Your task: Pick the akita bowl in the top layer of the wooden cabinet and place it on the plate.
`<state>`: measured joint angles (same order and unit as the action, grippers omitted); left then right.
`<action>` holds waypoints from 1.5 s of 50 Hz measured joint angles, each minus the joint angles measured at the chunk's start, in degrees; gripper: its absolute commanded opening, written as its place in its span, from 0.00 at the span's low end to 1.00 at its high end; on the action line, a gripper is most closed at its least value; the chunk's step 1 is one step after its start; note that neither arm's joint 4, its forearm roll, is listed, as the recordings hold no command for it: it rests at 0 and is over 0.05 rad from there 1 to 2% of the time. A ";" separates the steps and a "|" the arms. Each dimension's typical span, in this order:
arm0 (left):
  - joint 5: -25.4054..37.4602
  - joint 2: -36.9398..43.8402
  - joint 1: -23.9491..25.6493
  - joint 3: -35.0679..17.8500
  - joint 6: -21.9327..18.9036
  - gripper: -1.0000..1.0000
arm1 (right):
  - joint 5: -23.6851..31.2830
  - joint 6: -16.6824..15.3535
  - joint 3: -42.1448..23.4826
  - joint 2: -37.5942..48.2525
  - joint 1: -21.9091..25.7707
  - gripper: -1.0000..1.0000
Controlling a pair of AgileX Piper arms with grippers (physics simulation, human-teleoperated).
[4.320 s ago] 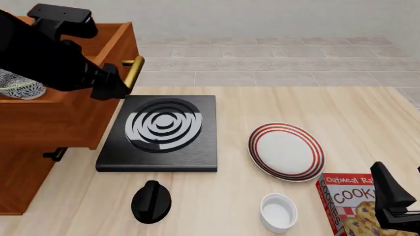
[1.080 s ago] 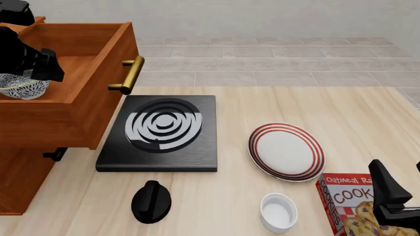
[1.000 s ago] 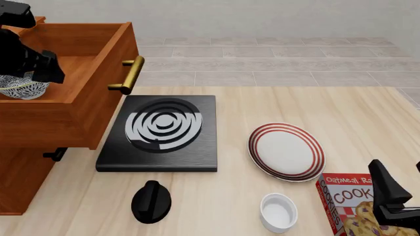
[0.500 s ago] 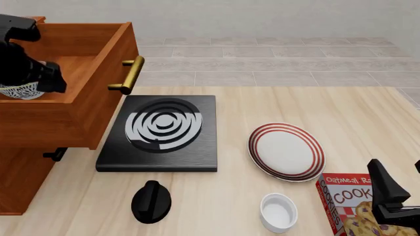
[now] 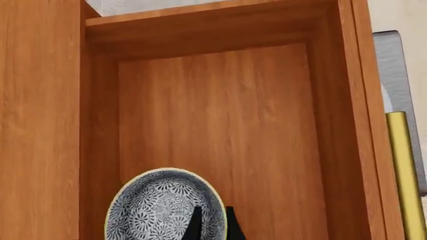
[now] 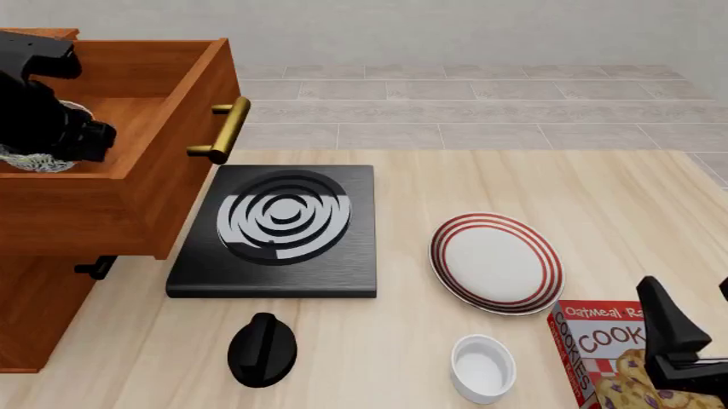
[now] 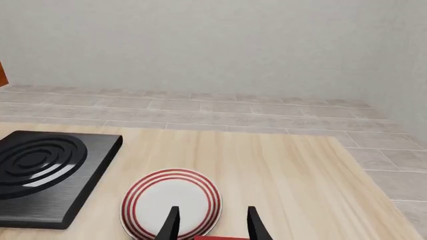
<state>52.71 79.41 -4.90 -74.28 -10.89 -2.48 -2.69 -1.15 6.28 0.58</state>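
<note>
My left tool [image 5: 212, 225] sits just above the bowl [image 5: 163, 205] in the open top drawer [image 6: 170, 94], fingertips nearly together over one rim, gripping it | right tool [image 7: 210, 222] open, empty, near plate [image 6: 496, 262].

- A simulated kitchen: everything is a flat, clean render with no wear or clutter.
- A pale wooden table [image 6: 478, 187] fills the scene; grey tiled floor and a plain light wall lie beyond it at 12 o'clock.
- A black square stove [image 6: 276, 228] with white rings sits near the centre, a black knob [image 6: 262, 348] at 6 o'clock from it.
- Tableware: a red-ringed plate [image 6: 496, 262] at 3 o'clock of the stove, a white ramekin [image 6: 482, 366] just below the plate.
- A red cookie box [image 6: 620, 358] at 5 o'clock.
- A reddish wooden cabinet [image 6: 46, 281] at 9 o'clock, its top layer [image 6: 125, 200] pulled open.
</note>
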 measured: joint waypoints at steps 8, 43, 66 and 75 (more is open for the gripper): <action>-0.45 -0.51 -0.46 -0.50 -0.28 0.00 | 0.67 0.01 -0.02 -0.67 -0.04 1.00; 2.74 -1.01 4.07 -4.71 0.72 0.00 | 1.74 0.45 -0.27 -1.83 -0.26 1.00; 4.88 -1.41 6.71 -8.75 1.03 0.00 | 1.82 0.67 -0.43 -1.95 -0.32 1.00; 5.56 -1.37 7.59 -10.77 1.26 0.00 | 1.50 0.74 -0.43 -1.71 -0.31 1.00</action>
<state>58.26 78.04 2.69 -85.06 -9.64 -0.98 -1.95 -1.58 4.58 0.27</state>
